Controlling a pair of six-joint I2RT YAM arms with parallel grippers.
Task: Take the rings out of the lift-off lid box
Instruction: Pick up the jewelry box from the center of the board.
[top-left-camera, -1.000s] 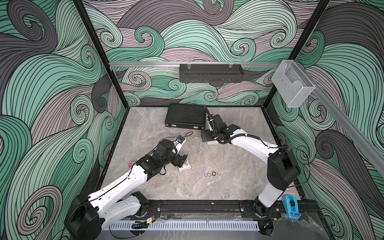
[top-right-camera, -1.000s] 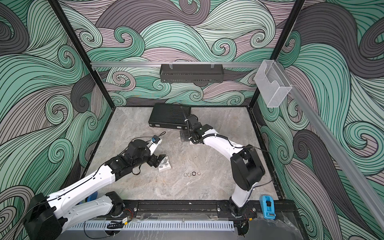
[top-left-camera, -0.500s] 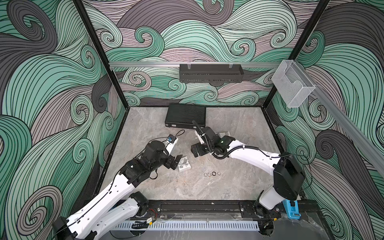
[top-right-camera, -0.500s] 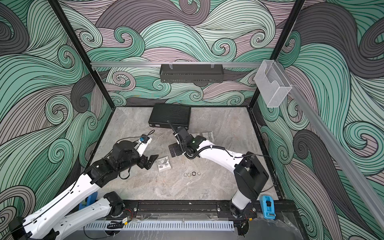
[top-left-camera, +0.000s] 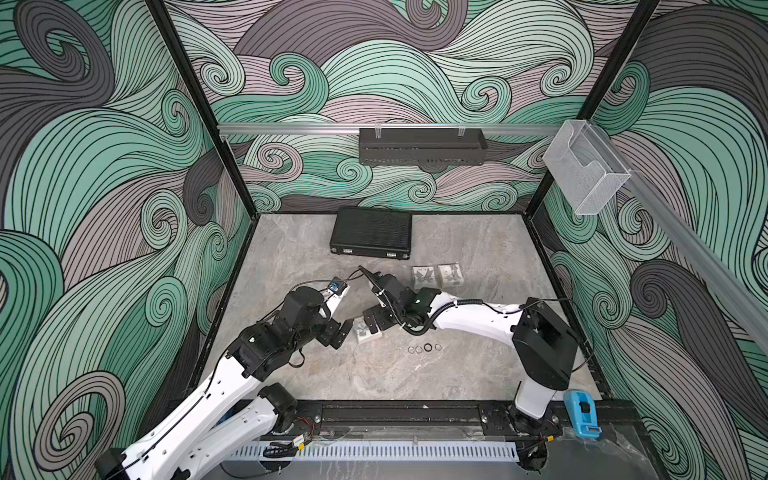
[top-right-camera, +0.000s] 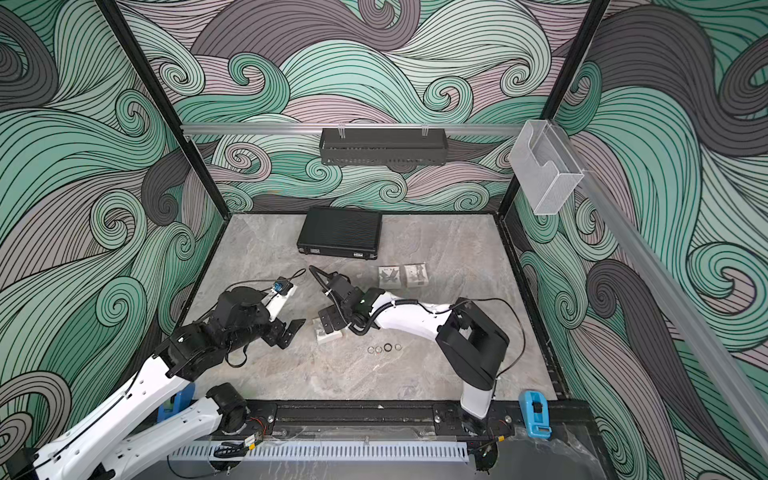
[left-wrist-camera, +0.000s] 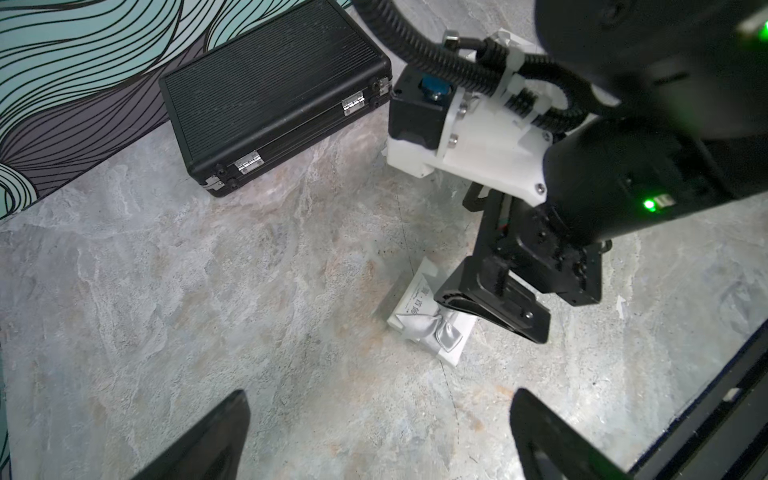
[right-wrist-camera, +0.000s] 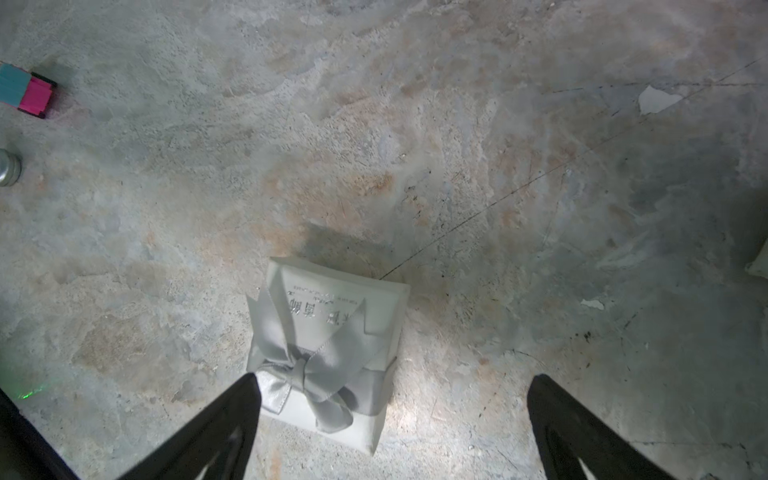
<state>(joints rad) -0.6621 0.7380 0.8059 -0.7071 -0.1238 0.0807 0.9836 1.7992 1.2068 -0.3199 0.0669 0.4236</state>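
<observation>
Swirl-patterned green and grey walls (top-left-camera: 104, 166) close in a marbled grey tabletop (top-left-camera: 374, 374). Near the middle of both top views, four of the rings (top-left-camera: 424, 348) lie in a short row on the bare surface, three pale and one black, apart from both arms. Just left of them and slightly higher in the frame sits a small white box (top-left-camera: 365, 333), closed and tied with a grey ribbon bow (right-wrist-camera: 320, 374). The right gripper (top-left-camera: 374, 322) hangs over it with its fingers spread wide. In the right wrist view the box lies between them, close against one finger, though contact is hard to judge. The left gripper (top-left-camera: 338, 334), also spread wide and holding nothing, is just left of the box. A black case (top-left-camera: 371, 232) rests near the back wall.
</observation>
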